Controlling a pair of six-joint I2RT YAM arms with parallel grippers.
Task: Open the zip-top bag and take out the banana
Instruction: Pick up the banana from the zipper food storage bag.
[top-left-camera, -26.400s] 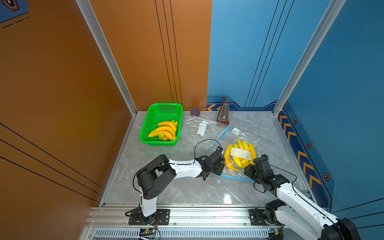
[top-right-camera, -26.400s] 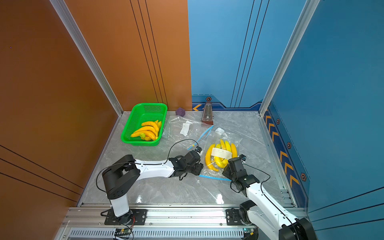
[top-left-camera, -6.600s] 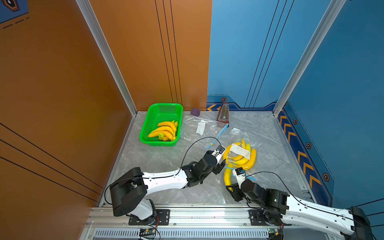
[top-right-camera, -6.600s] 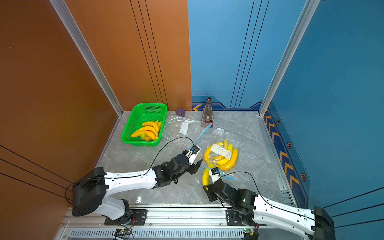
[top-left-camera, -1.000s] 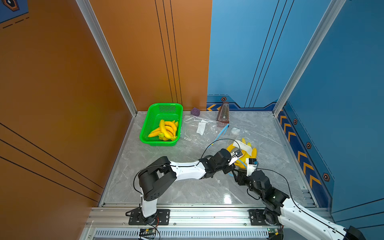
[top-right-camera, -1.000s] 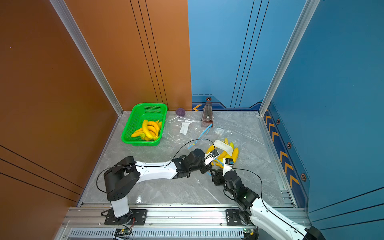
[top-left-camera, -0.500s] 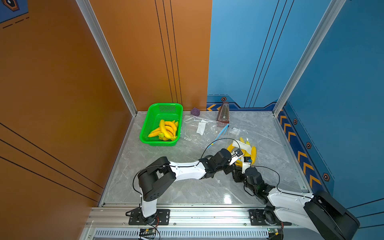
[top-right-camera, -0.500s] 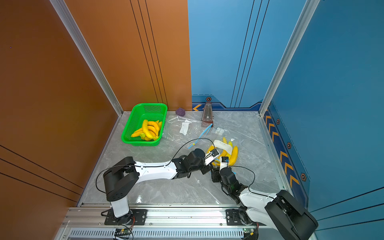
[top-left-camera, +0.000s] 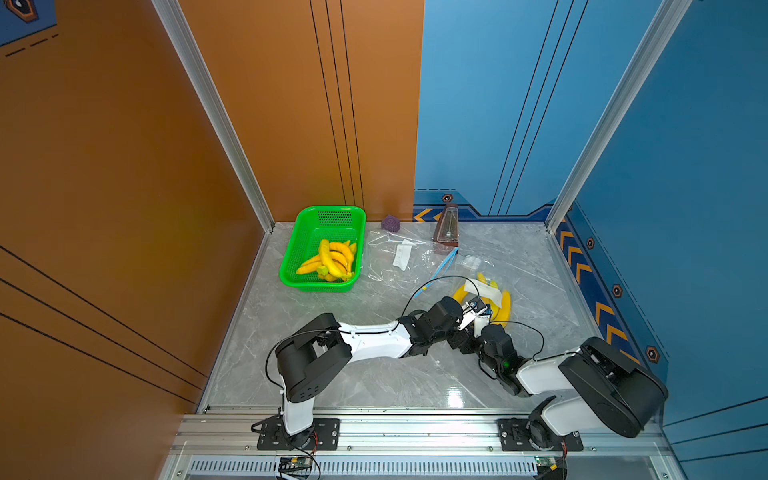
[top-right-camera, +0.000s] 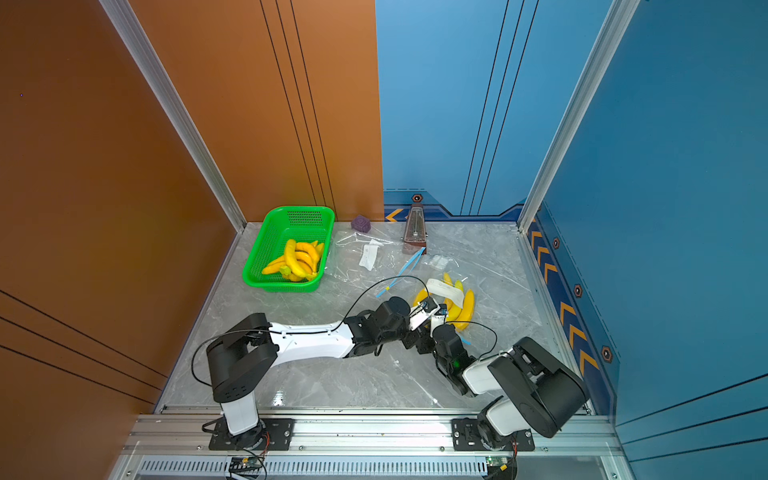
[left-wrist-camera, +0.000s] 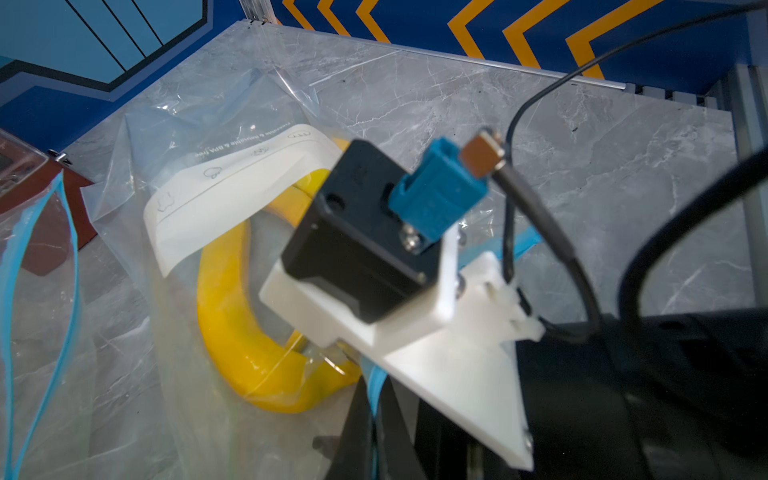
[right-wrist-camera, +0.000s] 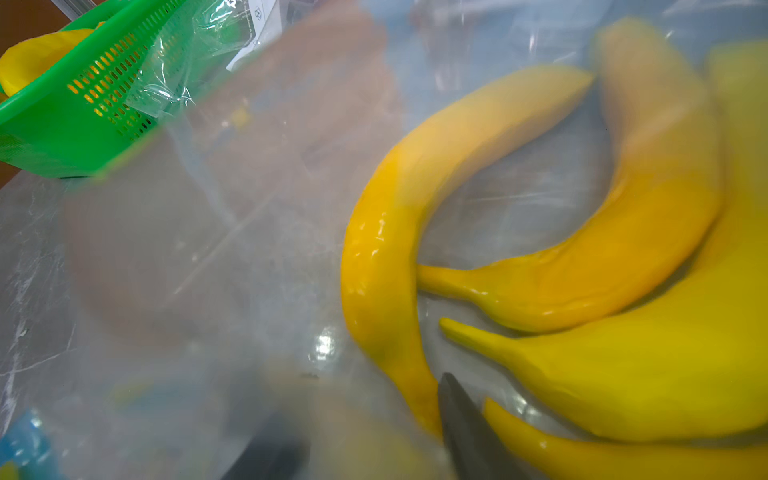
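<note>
I find the left gripper (left-wrist-camera: 374, 399) clamped on the bag's (left-wrist-camera: 124, 137) blue zip edge. The right gripper (right-wrist-camera: 365, 436) is inside among the bananas (right-wrist-camera: 602, 257); I cannot tell its grip. The bag lies well apart from the basket (top-left-camera: 316, 286). Risk: film pinched with fruit drags the bag.

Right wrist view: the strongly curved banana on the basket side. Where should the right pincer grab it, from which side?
Likely its narrow end, nearest the pincer finger, coming in through the bag mouth. That end of the banana is slim; its outer curve faces bare plastic, while two other stems crowd the inner curve.
</note>
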